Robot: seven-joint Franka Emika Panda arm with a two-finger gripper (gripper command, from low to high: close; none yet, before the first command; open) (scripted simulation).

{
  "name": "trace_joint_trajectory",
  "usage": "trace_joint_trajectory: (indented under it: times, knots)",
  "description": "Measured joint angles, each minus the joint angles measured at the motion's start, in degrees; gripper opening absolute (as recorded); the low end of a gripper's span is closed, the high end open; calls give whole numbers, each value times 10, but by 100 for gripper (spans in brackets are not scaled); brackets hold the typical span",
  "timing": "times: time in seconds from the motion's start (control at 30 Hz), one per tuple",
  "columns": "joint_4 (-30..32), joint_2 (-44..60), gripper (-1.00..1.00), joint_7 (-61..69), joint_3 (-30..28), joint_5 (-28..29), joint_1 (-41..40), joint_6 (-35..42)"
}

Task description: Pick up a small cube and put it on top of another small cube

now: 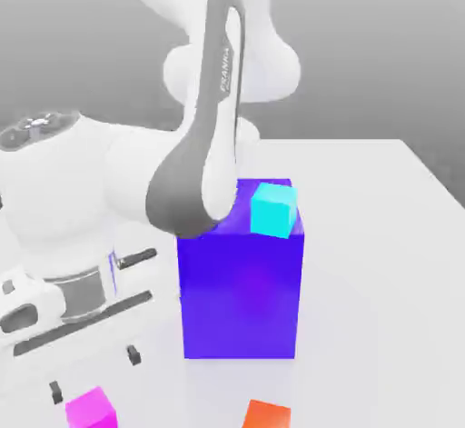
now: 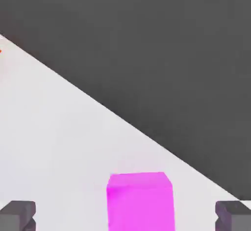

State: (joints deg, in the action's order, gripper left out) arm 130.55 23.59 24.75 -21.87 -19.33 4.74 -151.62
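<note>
Step judged: approach to magenta cube (image 1: 91, 410), not yet grasped.
Magenta cube at 7 o'clock on counter (image 1: 381, 199), near edge.
Pincer (image 2: 126, 215) wide open, holds nothing; fingers (image 2: 17, 215) well apart, cube between them, lower.
Advice: come straight down, keep cube centred, then close.
Count: magenta cube 1, orange cube (image 1: 267, 414) 1, cyan cube (image 1: 272, 209) 1 on big blue block (image 1: 241, 299), block 1.

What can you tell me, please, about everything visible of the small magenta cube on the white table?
The small magenta cube is a plain, matte, uniformly coloured block with sharp edges and no markings. It sits flat and upright on the white table, near the table's edge. In the hand view it lies between the open end effector's dark fingertips, touching neither. Nothing rests on it.
</note>
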Motion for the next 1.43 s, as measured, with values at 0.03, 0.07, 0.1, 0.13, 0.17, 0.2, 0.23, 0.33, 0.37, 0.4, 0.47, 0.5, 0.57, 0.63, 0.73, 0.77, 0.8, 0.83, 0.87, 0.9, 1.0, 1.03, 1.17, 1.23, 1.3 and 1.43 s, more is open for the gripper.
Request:
trace_joint_trajectory:
  times: [0.03,0.07,0.1,0.13,0.17,0.2,0.23,0.33,0.37,0.4,0.47,0.5,0.57,0.63,0.73,0.77,0.8,0.83,0.87,0.9,1.0,1.03,1.17,1.23,1.3,1.43]
  knots:
    - [-5,21,0,11,8,-11,-6,-14]
    - [-10,42,0,22,20,-23,-17,-29]
    - [-15,63,0,32,35,-35,-29,-45]
    - [-18,76,-100,37,43,-42,-36,-54]
    - [-18,76,-100,37,43,-42,-36,-54]
    - [-18,76,-100,37,43,-42,-36,-54]
    - [-18,76,-100,37,43,-42,-36,-54]
    - [-20,82,-100,40,47,-46,-39,-57]
    - [-18,74,-100,37,42,-41,-35,-52]
    - [-14,59,-100,29,32,-31,-27,-41]
    - [-3,20,-100,10,9,-4,-10,-13]
    - [3,0,-100,4,-2,10,-4,0]
    - [23,-34,-100,40,-24,38,-18,9]
    - [46,-64,-100,92,-46,64,-39,12]
    - [82,-107,-100,178,-77,100,-75,14]
    - [93,-121,-100,208,-87,111,-87,14]
    - [105,-135,-100,239,-96,121,-99,14]
    - [117,-148,-100,270,-107,130,-111,14]
    - [129,-160,-100,302,-116,139,-122,14]
    - [141,-173,-100,334,-126,147,-134,13]
    - [177,-206,-100,433,-155,164,-181,9]
    - [182,-206,-100,455,-155,160,-184,4]
    - [183,-170,-100,511,-135,106,-194,-27]
    - [181,-145,-100,538,-117,70,-206,-45]
    - [178,-119,-100,567,-94,30,-222,-63]
    - [177,-93,100,593,-68,-7,-240,-81]
